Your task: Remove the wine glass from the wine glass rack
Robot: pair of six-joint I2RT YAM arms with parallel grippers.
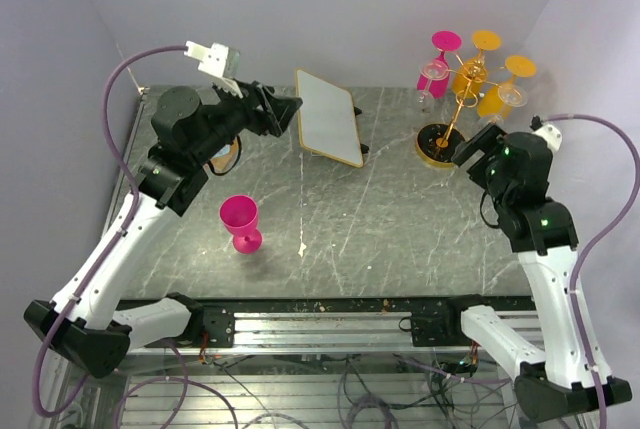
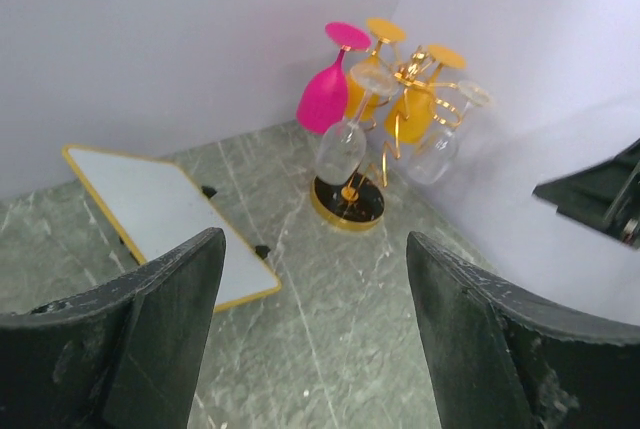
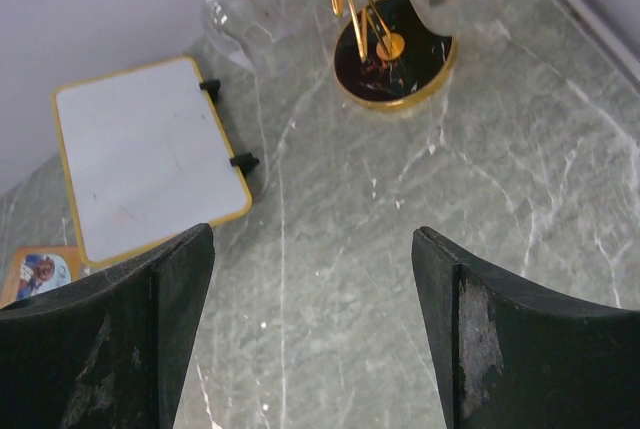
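Board (image 1: 329, 117) left of rack (image 1: 436, 143); pink glass (image 1: 240, 222) apart.

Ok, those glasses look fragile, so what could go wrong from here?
1. Glasses hang crowded on the wine glass rack. The open right gripper beside its base could knock a neighbour while reaching for one, and a clear glass is hard to see.
2. The rack is thin wire on a small round base, so a sideways pull may tip it.
3. The upright pink glass by the left arm could be swept over.
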